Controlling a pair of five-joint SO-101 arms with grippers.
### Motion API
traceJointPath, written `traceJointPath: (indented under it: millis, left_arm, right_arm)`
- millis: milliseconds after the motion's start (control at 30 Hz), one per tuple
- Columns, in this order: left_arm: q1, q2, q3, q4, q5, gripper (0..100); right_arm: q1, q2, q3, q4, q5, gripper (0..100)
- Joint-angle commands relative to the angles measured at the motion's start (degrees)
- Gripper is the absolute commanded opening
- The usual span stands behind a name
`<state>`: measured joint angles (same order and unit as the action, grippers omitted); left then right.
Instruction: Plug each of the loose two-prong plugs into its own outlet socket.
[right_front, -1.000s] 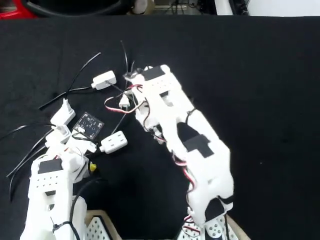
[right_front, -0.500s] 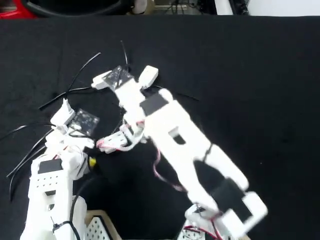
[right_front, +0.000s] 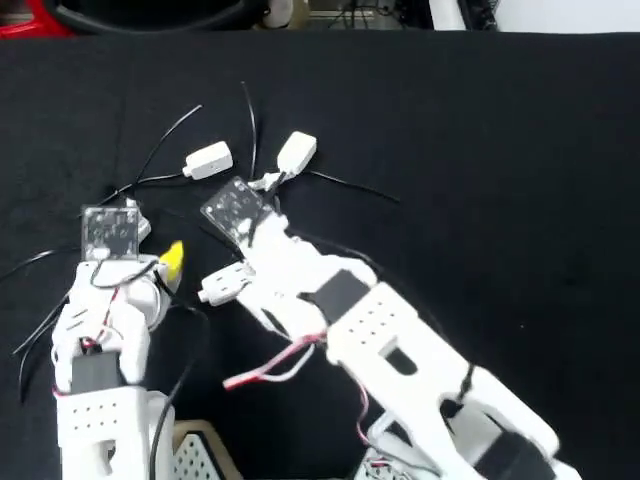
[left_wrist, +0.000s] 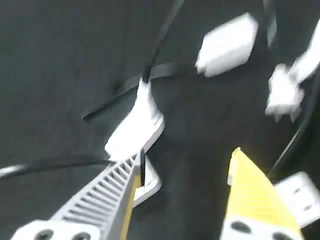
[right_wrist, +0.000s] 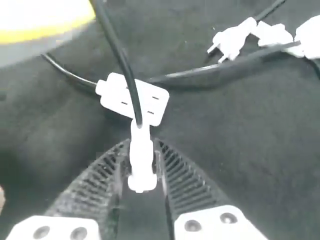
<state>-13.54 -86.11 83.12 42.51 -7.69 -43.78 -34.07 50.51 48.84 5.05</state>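
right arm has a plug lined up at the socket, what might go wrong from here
1. A black cable lies across the outlet socket, between it and the plug in the right end effector; pushing in may jam on it.
2. The outlet socket lies loose, and the left end effector, open, is off to the side, not bracing it, so it could slide away.

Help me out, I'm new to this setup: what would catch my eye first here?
The right gripper is shut on a white plug, whose black cord runs across a white outlet socket lying just ahead on the black table. Nearby, the left gripper, one finger yellow, hangs open over a second white connector.
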Motion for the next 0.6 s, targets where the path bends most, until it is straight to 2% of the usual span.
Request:
traceJointPath:
  millis: [0, 100, 233, 500, 567]
  left_arm:
    - [5.8, -10.9, 1.4, -1.1, 6.0, 28]
    - [12.4, -19.2, 4.4, 0.1, 6.9, 28]
    - [19.0, -17.2, 2.9, 4.1, 6.9, 28]
    - [19.9, -18.4, 1.6, 6.2, 6.7, 28]
    - [19.9, -18.4, 2.4, 6.2, 4.0, 28]
  right_arm:
    - [-3.0, -6.7, 4.3, -5.1, 0.2, 1.1]
    - [-5.9, -11.5, 9.5, -9.0, 0.2, 1.1]
    - [-6.9, -16.1, 13.5, -12.5, 0.2, 1.1]
    - [-6.7, -17.2, 13.9, -13.1, -0.4, 1.1]
    - [-6.7, -17.0, 13.8, -13.5, -0.4, 1.1]
